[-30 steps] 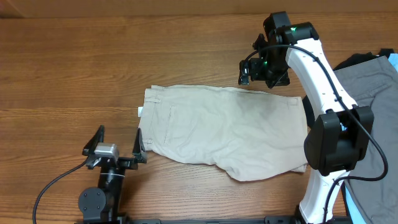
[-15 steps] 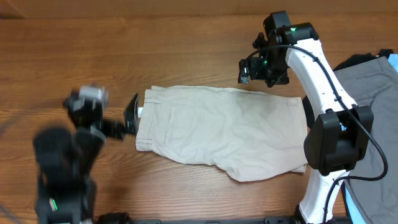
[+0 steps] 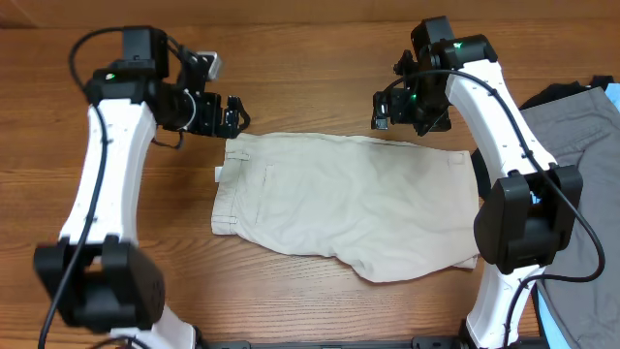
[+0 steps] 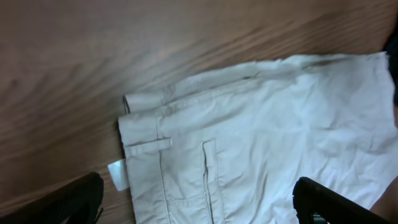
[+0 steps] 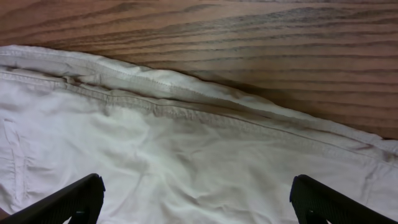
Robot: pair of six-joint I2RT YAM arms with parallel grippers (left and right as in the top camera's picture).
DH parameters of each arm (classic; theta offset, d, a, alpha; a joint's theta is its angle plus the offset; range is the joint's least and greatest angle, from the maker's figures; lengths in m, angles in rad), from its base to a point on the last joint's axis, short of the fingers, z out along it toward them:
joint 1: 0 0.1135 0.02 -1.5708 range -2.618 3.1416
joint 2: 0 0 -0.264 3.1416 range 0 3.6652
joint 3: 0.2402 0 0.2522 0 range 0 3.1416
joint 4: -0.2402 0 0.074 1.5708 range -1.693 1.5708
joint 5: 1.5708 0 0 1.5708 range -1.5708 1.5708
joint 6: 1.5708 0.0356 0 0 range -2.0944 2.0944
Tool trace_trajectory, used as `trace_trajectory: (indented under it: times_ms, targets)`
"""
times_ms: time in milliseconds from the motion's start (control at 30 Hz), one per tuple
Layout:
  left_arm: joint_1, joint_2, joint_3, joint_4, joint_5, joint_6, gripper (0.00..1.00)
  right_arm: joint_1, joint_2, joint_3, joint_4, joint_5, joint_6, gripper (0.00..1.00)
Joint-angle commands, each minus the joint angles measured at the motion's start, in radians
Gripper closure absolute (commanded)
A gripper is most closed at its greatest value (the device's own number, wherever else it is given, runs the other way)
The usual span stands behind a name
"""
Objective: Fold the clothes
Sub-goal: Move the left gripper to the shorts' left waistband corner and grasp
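A pair of cream shorts [image 3: 344,204] lies spread flat at the middle of the wooden bench [image 3: 291,68], waistband to the left and both wide legs running right. The far edge runs nearly straight. The near edge sags into a rounded hem at the front right, close beside the right arm's upright link. A small white tag [image 3: 218,174] juts from the waistband onto bare wood.

The left pincer [image 3: 235,114] hangs just beyond the shorts' far-left corner, not touching the cloth, its fingers [image 4: 68,199] set wide apart with nothing between them. The right pincer [image 3: 412,121] hovers over the far edge nearer the leg end, also spread wide and holding nothing.

Bare wood stretches broadly beyond the far edge, left of the waistband and along the near left. Room is tighter on the right, where a grey garment [image 3: 581,126] and a black garment [image 3: 552,94] lie at the bench edge behind the right arm.

The cloth shows soft creases across the legs, a belt loop and a slit pocket below the waistband, and a doubled seam along the far edge.
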Motion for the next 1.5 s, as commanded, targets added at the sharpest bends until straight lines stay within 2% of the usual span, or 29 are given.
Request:
trace_trajectory:
  times_ms: [0, 33, 67, 100, 133, 233, 367, 567, 733, 900, 1033, 1133, 1167, 1200, 1233, 1400, 1467]
  targets:
    - [-0.003, 0.104, 0.023, -0.002, 0.015, 0.008, 0.15, -0.002, -0.005, 0.012, 0.004, 0.0, 0.004, 0.0]
    - [-0.003, 0.155, 0.023, -0.002, 0.015, 0.012, 0.33, -0.002, -0.005, 0.012, 0.004, 0.0, 0.004, 0.0]
    - [-0.003, 0.171, 0.023, -0.002, 0.015, 0.013, 0.41, -0.002, -0.005, 0.012, 0.004, 0.0, 0.004, 0.0]
    - [-0.003, 0.209, 0.023, -0.002, 0.015, 0.032, 0.55, -0.002, -0.005, 0.012, 0.004, 0.0, 0.004, 0.0]
    - [-0.003, 0.235, 0.023, -0.001, 0.014, 0.047, 0.56, -0.002, -0.005, 0.012, 0.004, 0.0, 0.004, 0.0]
    - [-0.003, 0.322, 0.023, 0.017, 0.011, 0.087, 0.47, -0.002, -0.005, 0.012, 0.004, 0.0, 0.004, 0.0]
    - [-0.002, 0.394, 0.023, 0.066, 0.011, 0.099, 0.41, -0.002, -0.005, 0.012, 0.004, 0.0, 0.004, 0.0]
    - [-0.002, 0.409, 0.023, 0.149, -0.063, 0.098, 0.29, -0.002, -0.005, 0.012, 0.004, 0.0, 0.004, 0.0]
    - [-0.002, 0.41, 0.022, 0.161, -0.099, 0.098, 0.26, -0.002, -0.005, 0.012, 0.004, 0.0, 0.004, 0.0]
    - [-0.01, 0.412, 0.02, 0.163, -0.053, 0.097, 0.3, -0.002, -0.005, 0.012, 0.004, 0.0, 0.004, 0.0]
    - [-0.012, 0.411, 0.021, 0.161, 0.05, 0.097, 0.34, -0.002, -0.005, 0.012, 0.004, 0.0, 0.004, 0.0]
    - [-0.012, 0.41, 0.027, 0.147, 0.104, 0.097, 0.43, -0.002, -0.005, 0.012, 0.004, 0.0, 0.004, 0.0]
    - [-0.012, 0.41, 0.032, 0.136, 0.112, 0.098, 0.5, -0.002, -0.005, 0.012, 0.004, 0.0, 0.004, 0.0]
    - [-0.012, 0.41, 0.04, 0.119, 0.114, 0.098, 0.64, -0.002, -0.005, 0.012, 0.004, 0.0, 0.004, 0.0]
    - [-0.012, 0.41, 0.046, 0.108, 0.114, 0.098, 0.73, -0.002, -0.005, 0.012, 0.004, 0.0, 0.004, 0.0]
    - [-0.012, 0.41, 0.09, 0.028, 0.113, 0.098, 0.86, -0.002, -0.005, 0.012, 0.004, 0.0, 0.004, 0.0]
    - [-0.012, 0.41, 0.112, -0.014, 0.113, 0.098, 0.95, -0.002, -0.005, 0.012, 0.004, 0.0, 0.004, 0.0]
